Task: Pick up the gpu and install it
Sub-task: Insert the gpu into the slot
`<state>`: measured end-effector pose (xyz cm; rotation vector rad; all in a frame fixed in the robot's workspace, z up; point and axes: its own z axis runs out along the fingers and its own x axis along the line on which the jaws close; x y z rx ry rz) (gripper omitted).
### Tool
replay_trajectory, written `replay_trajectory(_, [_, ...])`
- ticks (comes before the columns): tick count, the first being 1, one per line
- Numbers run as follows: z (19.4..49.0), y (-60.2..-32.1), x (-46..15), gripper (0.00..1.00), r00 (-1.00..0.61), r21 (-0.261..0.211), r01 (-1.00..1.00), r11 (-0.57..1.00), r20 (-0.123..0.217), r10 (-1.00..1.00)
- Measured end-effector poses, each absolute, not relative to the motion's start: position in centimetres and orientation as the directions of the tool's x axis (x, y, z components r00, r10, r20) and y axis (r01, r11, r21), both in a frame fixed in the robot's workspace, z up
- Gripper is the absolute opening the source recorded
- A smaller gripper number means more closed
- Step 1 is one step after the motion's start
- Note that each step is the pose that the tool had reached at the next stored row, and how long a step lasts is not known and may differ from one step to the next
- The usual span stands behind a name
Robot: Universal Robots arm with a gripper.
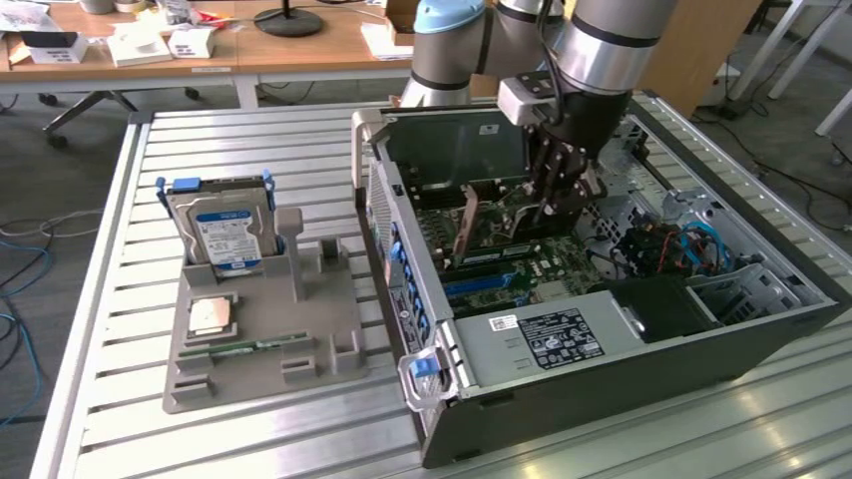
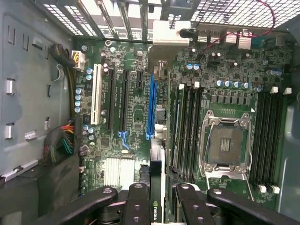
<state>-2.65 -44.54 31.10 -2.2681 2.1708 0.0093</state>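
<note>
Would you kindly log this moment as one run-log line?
gripper: shut on graphics card | card: upright inside computer case, over motherboard | seated: cannot tell

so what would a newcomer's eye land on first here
The open computer case on the slatted table, with the arm down inside it. The gripper holds the gpu edge-on above the motherboard. A blue-labelled hard drive stands in a grey holder at the exterior view's left.

Exterior view looks down obliquely onto the open case [image 1: 600, 399]; wrist view sits close above; both share the motherboard [image 1: 526, 269] [image 2: 136, 112].
</note>
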Motion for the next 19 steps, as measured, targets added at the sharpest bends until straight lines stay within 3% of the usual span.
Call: replay_trajectory(19, [29.4,-44.5,-3.7,0.26,0.044,-0.008,-0.999,-0.044,-0.003,-0.999])
